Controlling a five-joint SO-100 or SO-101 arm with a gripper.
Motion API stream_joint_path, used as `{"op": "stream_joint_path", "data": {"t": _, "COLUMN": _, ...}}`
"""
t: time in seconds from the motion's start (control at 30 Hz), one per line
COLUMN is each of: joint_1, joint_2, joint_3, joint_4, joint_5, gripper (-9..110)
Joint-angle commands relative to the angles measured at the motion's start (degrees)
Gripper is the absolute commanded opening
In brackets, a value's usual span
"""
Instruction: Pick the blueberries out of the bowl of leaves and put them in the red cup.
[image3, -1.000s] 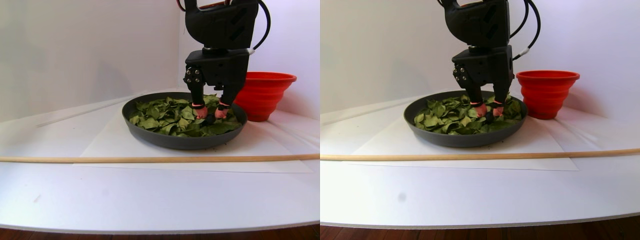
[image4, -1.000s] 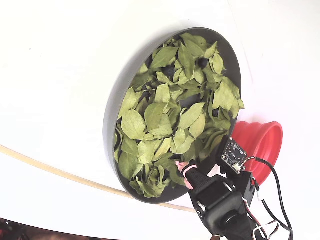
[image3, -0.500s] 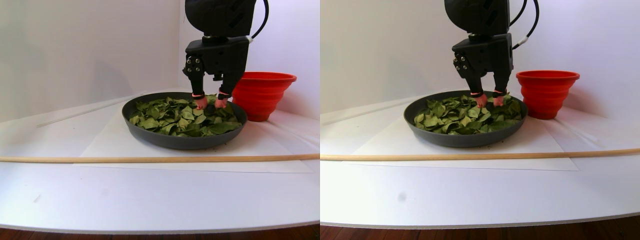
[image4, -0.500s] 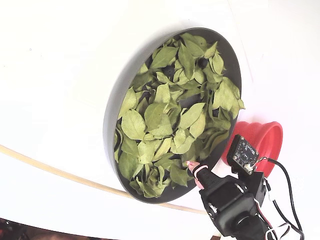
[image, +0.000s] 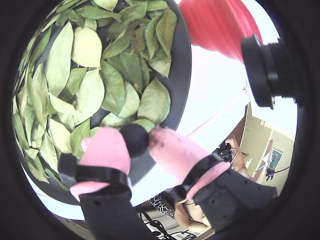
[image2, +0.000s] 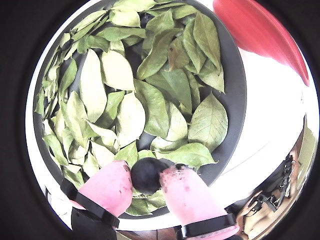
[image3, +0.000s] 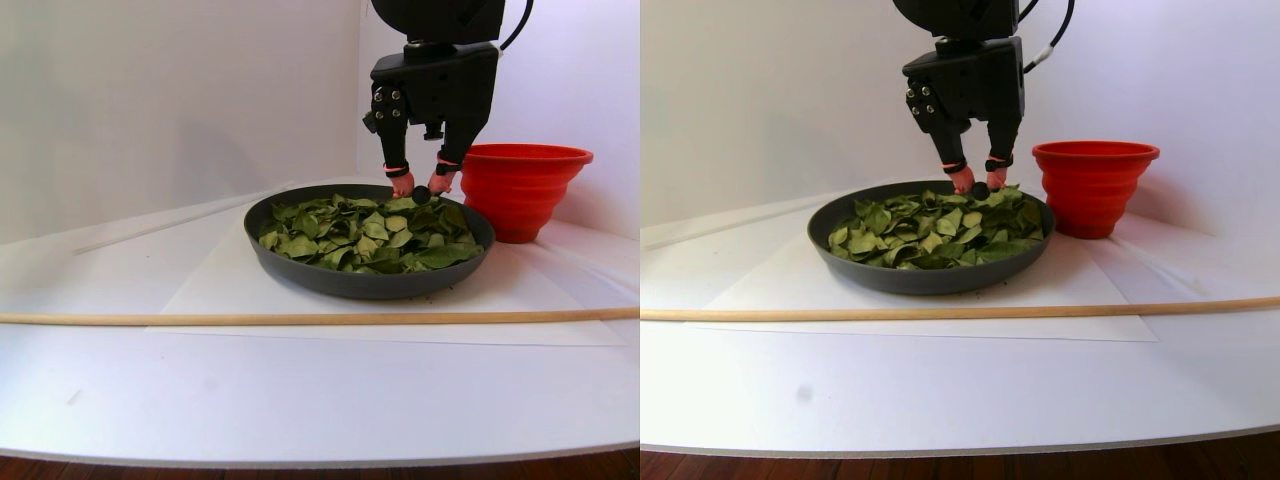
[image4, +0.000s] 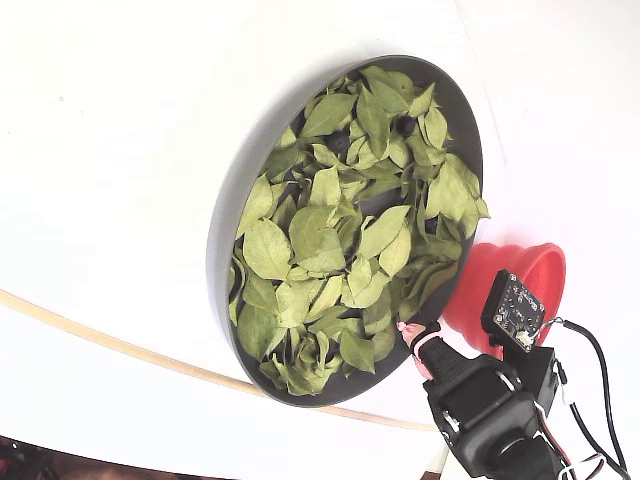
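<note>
My gripper (image: 135, 145) is shut on one small dark blueberry (image: 134, 139), pinched between its two pink fingertips (image2: 107, 190). The same blueberry (image2: 146, 176) hangs just above the leaves (image2: 150, 100), over the rim of the wide dark grey bowl (image2: 235, 100). In the stereo pair view the gripper (image3: 420, 190) is a little above the leaf pile, at the bowl's (image3: 360, 280) back right. The red cup (image3: 525, 190) stands right behind it, outside the bowl. In the fixed view the gripper (image4: 418, 338) is at the bowl's (image4: 215, 250) edge nearest the red cup (image4: 530, 265). Two more dark blueberries (image4: 405, 126) show among the far leaves (image4: 320, 230).
A long thin wooden stick (image3: 300, 318) lies across the white table in front of the bowl, also seen in the fixed view as the stick (image4: 100, 340). A white sheet (image3: 200, 290) lies under the bowl. White walls stand close behind the cup.
The gripper has risen out of the leaves with the blueberry between its fingertips and has shifted towards the bowl's rim beside the red cup.
</note>
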Motion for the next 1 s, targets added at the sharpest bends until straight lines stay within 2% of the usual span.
{"op": "stream_joint_path", "data": {"t": 0.0, "joint_1": 0.26, "joint_2": 6.42, "joint_3": -0.09, "joint_4": 0.26, "joint_5": -0.79, "gripper": 10}}
{"op": "stream_joint_path", "data": {"t": 0.97, "joint_1": 4.22, "joint_2": 13.71, "joint_3": -2.46, "joint_4": 0.79, "joint_5": -7.38, "gripper": 10}}
